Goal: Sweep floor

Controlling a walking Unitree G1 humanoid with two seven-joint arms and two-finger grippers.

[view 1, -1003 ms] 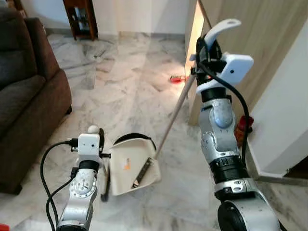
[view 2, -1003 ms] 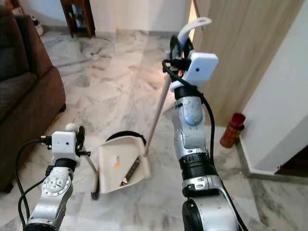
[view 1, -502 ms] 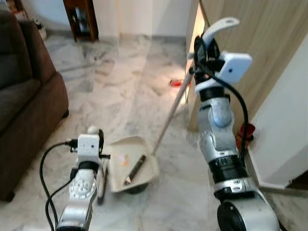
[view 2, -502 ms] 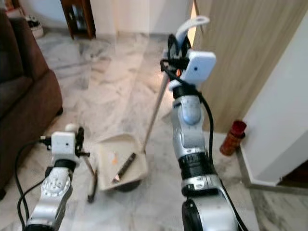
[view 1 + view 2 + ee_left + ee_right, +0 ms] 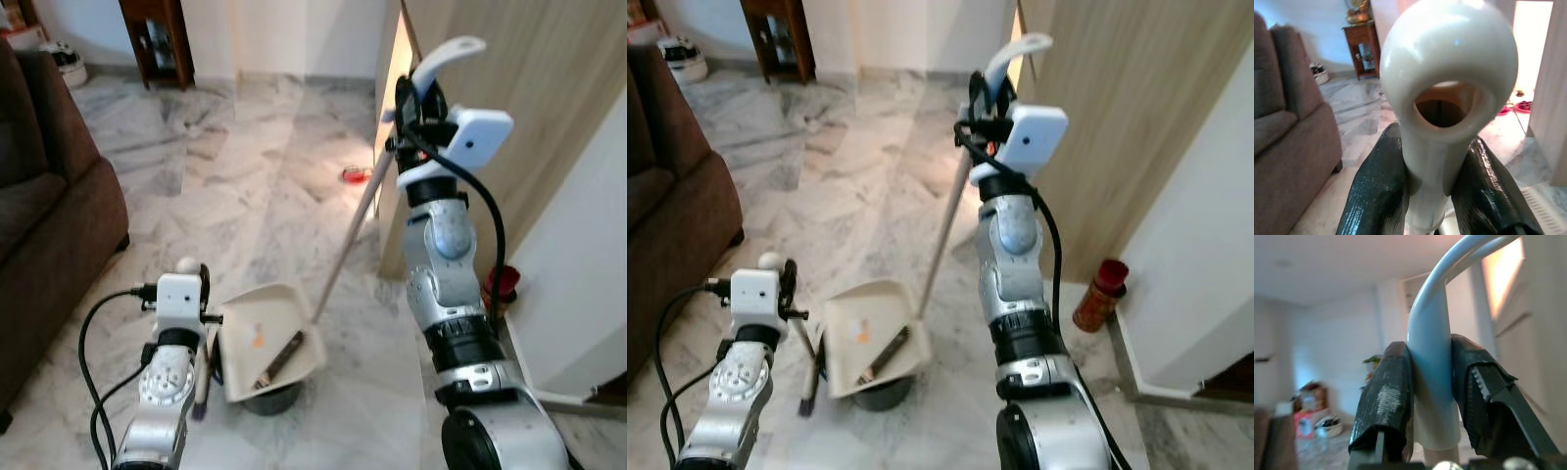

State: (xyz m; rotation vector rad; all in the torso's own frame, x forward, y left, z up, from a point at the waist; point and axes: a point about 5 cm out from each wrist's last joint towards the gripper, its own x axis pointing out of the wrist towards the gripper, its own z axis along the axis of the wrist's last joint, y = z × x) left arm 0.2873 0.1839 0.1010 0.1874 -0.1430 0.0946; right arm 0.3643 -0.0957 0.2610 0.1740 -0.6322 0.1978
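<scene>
On my far left I see the brown sofa (image 5: 44, 225) along the edge of the marble floor (image 5: 245, 186), and beyond it a dark wooden side table (image 5: 157, 39) against the back wall.

My left gripper (image 5: 1432, 191) sits low in front of me, its two black fingers (image 5: 1376, 196) clamped on the cream ring-ended handle of the brush (image 5: 1444, 98). From the head camera, that handle's round tip (image 5: 186, 264) pokes up just above the wrist, and the brush shaft runs down beside the arm to a dark end near the floor (image 5: 808, 397).

Just to the right of that lies the cream dustpan (image 5: 266, 333), tilted, with a dark round object under its near edge. Inside it I make out a small orange scrap (image 5: 257, 341) and a dark stick-like piece (image 5: 281, 357) lying diagonally across the pan.

From the dustpan's back edge a long pale pole (image 5: 348, 245) rises at a slant to my right gripper (image 5: 1432, 401), held high. Its fingers (image 5: 1383, 396) are closed tight on the curved white grip (image 5: 446, 54) at the pole's top.

Farther right, a red item (image 5: 355, 176) lies on the floor by the lit doorway, a wood-panelled wall (image 5: 549, 98) stands behind my right arm, and a red bottle-like thing (image 5: 1095, 294) stands at the foot of the white wall.
</scene>
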